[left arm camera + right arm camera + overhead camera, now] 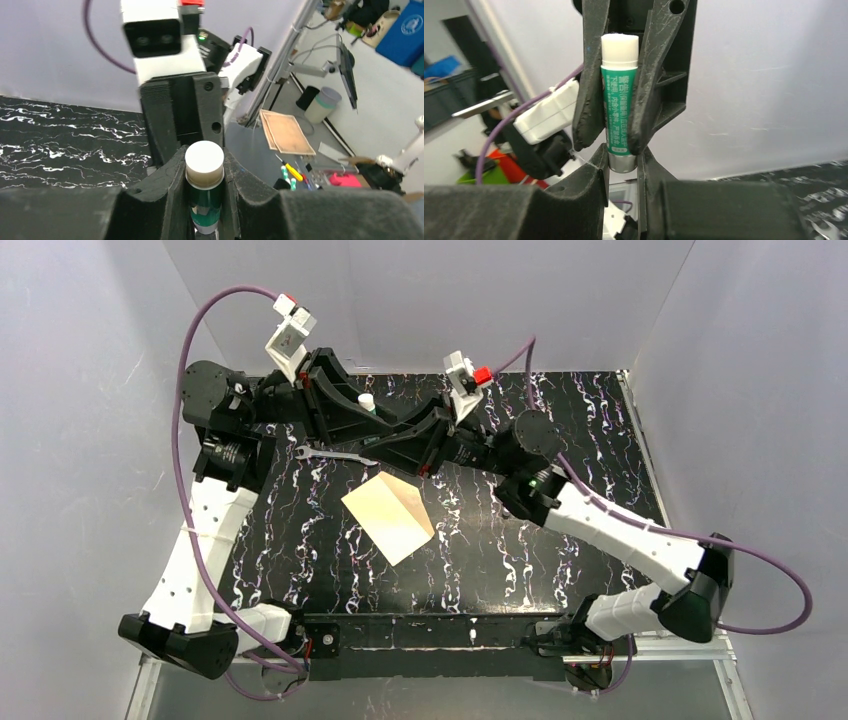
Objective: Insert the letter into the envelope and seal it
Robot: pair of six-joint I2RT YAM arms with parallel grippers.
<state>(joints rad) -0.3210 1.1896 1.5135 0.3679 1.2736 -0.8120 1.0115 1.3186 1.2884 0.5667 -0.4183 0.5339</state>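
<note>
A green glue stick (366,401) with a white cap is held upright above the far part of the table. My left gripper (362,412) is shut on its green body (205,197). My right gripper (623,167) closes on its grey base (622,162) from below; it also shows in the top view (385,440). The envelope (388,515) lies flat in the middle of the table, cream on its left part and tanner on its right. The letter does not show as a separate sheet. Neither gripper touches the envelope.
A metal wrench (335,454) lies on the black marbled table (560,540) just behind the envelope, under the arms. White walls close in the back and both sides. Both arms reach toward the far centre.
</note>
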